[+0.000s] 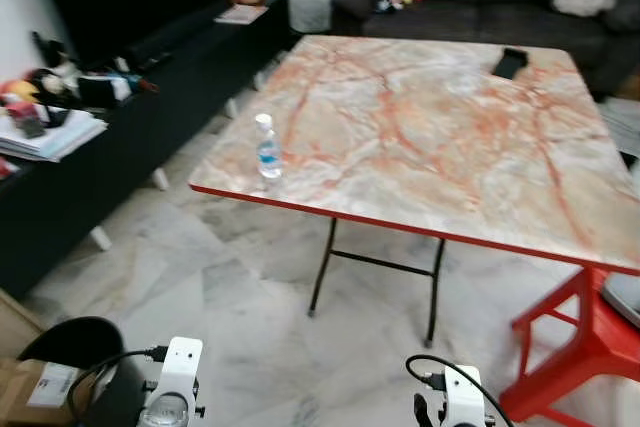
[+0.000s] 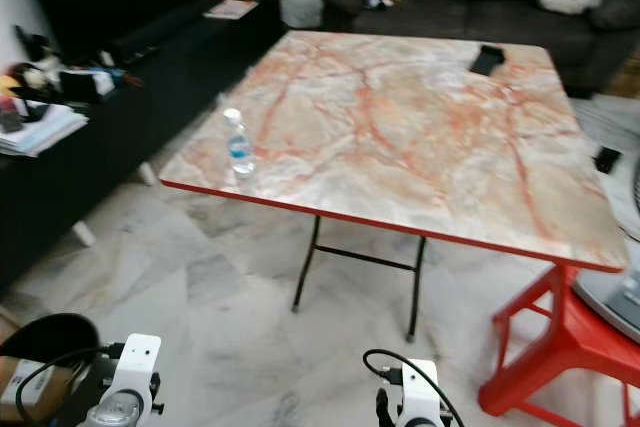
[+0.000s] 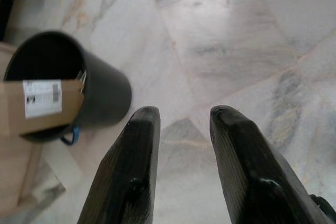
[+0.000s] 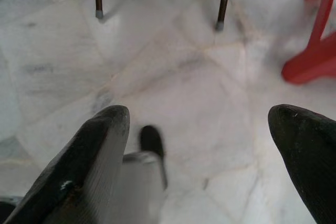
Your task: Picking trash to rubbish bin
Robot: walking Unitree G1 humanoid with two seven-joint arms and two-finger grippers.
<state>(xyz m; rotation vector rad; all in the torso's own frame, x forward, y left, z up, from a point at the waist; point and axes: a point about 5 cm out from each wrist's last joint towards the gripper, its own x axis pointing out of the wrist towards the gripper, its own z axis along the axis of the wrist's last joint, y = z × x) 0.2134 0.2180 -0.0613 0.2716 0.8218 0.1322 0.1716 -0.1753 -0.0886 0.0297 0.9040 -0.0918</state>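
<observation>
A clear water bottle (image 1: 267, 147) stands upright near the left front corner of a marble-patterned folding table (image 1: 440, 137), with a dark phone-like object (image 1: 510, 63) lying toward the far right edge. A black rubbish bin (image 1: 85, 367) sits on the marble floor (image 1: 250, 307) at lower left, touching a cardboard box (image 1: 35, 387). A red stool (image 1: 570, 342) stands under the table's right side.

A bottle (image 1: 267, 146) stands on the table (image 1: 430, 127) near its left front corner; a phone (image 1: 509, 63) lies at the upper right. A bin (image 1: 75, 347) sits on the floor at lower left, a stool (image 1: 575, 337) at lower right.
</observation>
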